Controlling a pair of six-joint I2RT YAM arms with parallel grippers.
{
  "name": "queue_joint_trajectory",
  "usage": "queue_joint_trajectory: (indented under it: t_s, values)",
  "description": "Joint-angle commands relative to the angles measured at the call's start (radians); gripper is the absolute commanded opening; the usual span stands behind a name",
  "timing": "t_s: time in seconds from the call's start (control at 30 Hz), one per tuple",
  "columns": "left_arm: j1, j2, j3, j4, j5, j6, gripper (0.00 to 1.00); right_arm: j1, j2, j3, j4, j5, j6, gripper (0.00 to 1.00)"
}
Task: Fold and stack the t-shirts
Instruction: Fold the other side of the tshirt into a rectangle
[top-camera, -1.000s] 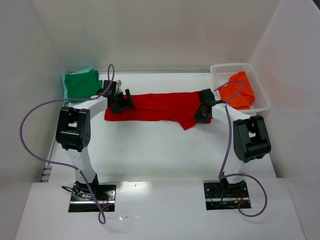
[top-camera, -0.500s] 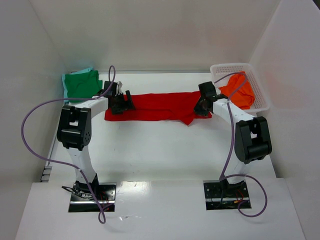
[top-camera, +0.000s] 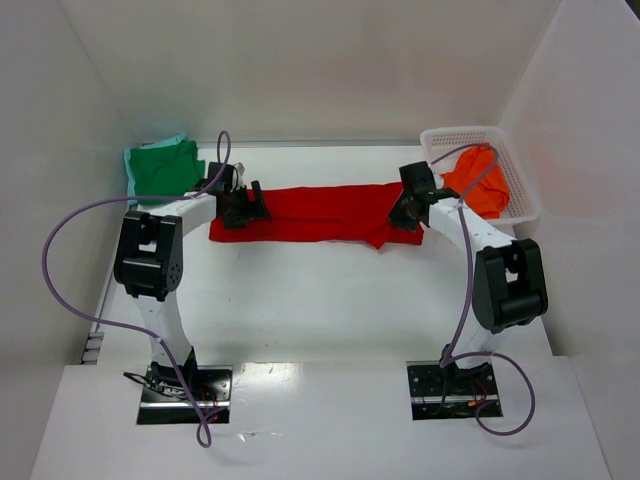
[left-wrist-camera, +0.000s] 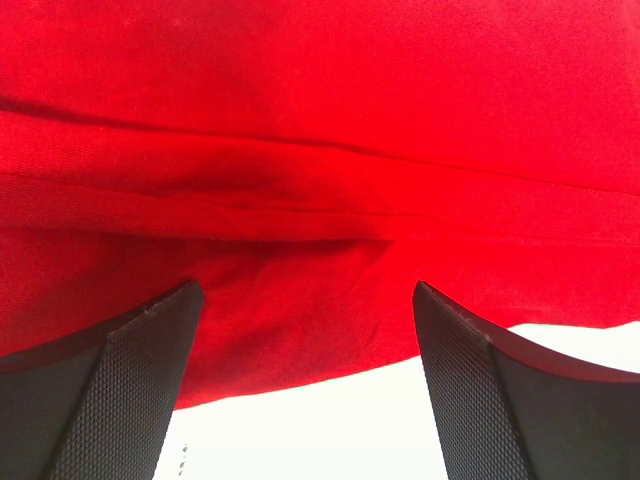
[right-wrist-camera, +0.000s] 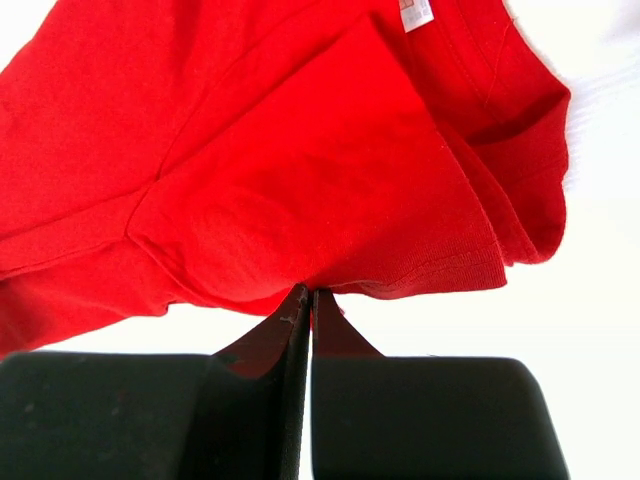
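Mid-fold on the bright red soft cloth t-shirt (top-camera: 310, 213): lies as a long flat band across the far-middle of the white table (top-camera: 320, 300), between the two arms. Looks already doubled lengthwise, judging by the layered hem lines in the left wrist view. At its right end, collar and sleeve bunched and partly turned over.

State of the left black two-finger gripper (left-wrist-camera: 305, 300): released, jaws wide apart, straddling the near edge of the red shirt at its left end. Touching the cloth or hovering just over it: cannot tell.

State of the right black two-finger gripper (right-wrist-camera: 305, 300): clenched, pinching a fold of the red shirt near the sleeve edge at the right end.

Placement of the green soft cloth t-shirt (top-camera: 165, 167): far left corner, compact, probably folded and set on a light-blue cloth, the base of the stack.

Placement of the orange soft cloth t-shirt (top-camera: 478, 185): crumpled inside the white plastic lattice basket (top-camera: 452, 135) at the far right, not yet folded.

Progress, as a judgement: roughly a third through. Left to do: finish the crosswise folds on red, stack it on green, then pull orange from the basket, fold it, and stack it on top.
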Motion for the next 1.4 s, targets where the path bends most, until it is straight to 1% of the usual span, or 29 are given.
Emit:
queue_joint_trajectory:
  t_s: [0.0,0.27,0.87,0.93,1.0,1.37]
  values:
    - [-0.003,0.035,-0.015,0.010,0.019,0.028,0.94,0.001,-0.064,0.029,0.002,0.020,-0.007,0.00]
    - [-0.003,0.035,-0.006,0.001,0.029,0.037,0.94,-0.030,0.025,0.133,0.020,0.009,-0.059,0.00]
    - [-0.003,0.063,-0.006,-0.008,0.038,0.055,0.94,-0.066,0.364,0.463,0.048,-0.019,-0.119,0.00]
    - [-0.003,0.063,-0.006,-0.008,0.038,0.055,0.94,-0.066,0.386,0.486,0.048,-0.019,-0.128,0.00]
    - [-0.003,0.063,-0.006,-0.008,0.038,0.055,0.94,-0.066,0.419,0.523,0.048,-0.019,-0.128,0.03]
    - [-0.003,0.072,-0.006,-0.008,0.047,0.055,0.94,-0.076,0.525,0.666,0.039,-0.019,-0.148,0.03]
